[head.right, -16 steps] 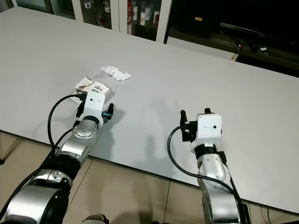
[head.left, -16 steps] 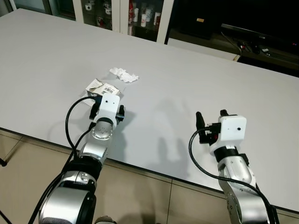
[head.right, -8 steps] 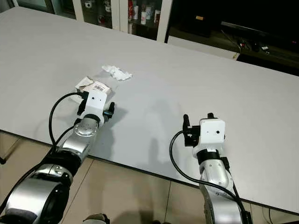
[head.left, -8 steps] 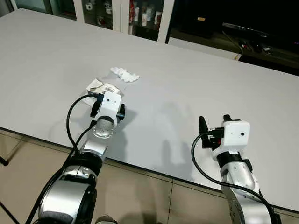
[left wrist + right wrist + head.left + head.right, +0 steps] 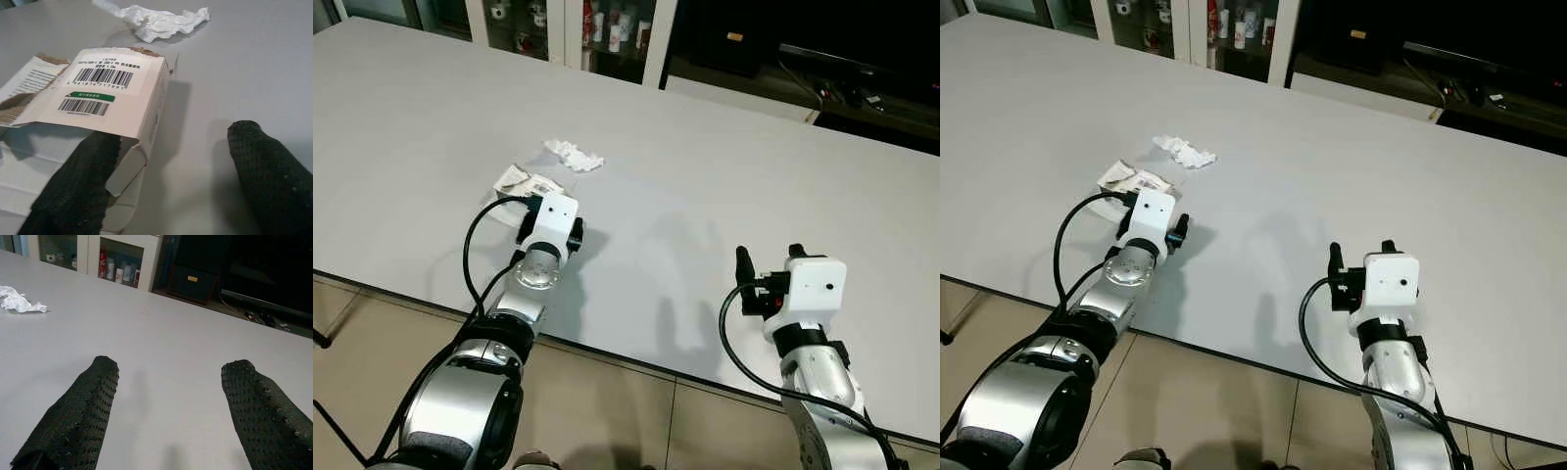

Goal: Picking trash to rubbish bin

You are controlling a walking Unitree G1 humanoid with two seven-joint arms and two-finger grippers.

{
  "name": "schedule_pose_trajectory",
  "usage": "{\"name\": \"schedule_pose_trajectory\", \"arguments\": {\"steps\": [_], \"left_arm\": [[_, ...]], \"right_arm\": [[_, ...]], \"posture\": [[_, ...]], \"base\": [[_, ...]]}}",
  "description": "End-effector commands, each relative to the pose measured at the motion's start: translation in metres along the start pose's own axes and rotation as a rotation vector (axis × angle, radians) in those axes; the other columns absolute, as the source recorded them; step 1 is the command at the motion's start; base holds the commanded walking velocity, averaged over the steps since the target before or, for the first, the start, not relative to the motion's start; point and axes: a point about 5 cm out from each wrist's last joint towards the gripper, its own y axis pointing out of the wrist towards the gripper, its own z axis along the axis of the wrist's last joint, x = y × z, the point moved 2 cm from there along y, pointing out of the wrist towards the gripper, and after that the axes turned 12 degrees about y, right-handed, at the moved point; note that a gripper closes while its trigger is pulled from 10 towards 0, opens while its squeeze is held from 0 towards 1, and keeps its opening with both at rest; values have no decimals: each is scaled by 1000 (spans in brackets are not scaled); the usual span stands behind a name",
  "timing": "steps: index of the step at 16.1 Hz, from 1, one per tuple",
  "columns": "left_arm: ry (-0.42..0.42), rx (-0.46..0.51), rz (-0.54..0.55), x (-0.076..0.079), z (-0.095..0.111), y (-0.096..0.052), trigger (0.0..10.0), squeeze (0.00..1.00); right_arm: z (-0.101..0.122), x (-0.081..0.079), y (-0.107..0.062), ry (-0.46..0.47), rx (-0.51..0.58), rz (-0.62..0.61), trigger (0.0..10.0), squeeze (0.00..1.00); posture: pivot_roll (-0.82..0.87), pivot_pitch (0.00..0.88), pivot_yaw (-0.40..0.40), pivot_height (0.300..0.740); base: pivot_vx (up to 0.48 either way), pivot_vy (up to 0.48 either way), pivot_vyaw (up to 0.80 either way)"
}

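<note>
White cardboard box (image 5: 105,93), torn open, barcode labels on top, lies on grey table (image 5: 724,176); crumpled tissue (image 5: 574,156) just beyond it. Left gripper (image 5: 171,181) low at box's open end, fingers spread, one finger (image 5: 80,181) touching a flap, holding nothing. Right gripper (image 5: 166,416) well apart, open, empty

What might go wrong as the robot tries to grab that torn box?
The left gripper is open with one finger at the torn cardboard box; closing may crush its loose flap or let it slip. Pushing forward could slide the box into the crumpled tissue beyond it.
</note>
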Motion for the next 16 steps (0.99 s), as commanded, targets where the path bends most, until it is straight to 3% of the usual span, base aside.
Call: {"name": "schedule_pose_trajectory", "arguments": {"steps": [1, 16], "left_arm": [[20, -37, -61, 13, -8, -2, 0, 0], [-5, -61, -50, 14, -15, -4, 0, 0]], "right_arm": [[3, 6, -2, -8, 3, -31, 10000, 0], [2, 7, -3, -8, -6, -41, 10000, 0]], "posture": [[71, 114, -117, 740], [75, 117, -117, 740]], "base": [[0, 0, 0], [0, 0, 0]]}}
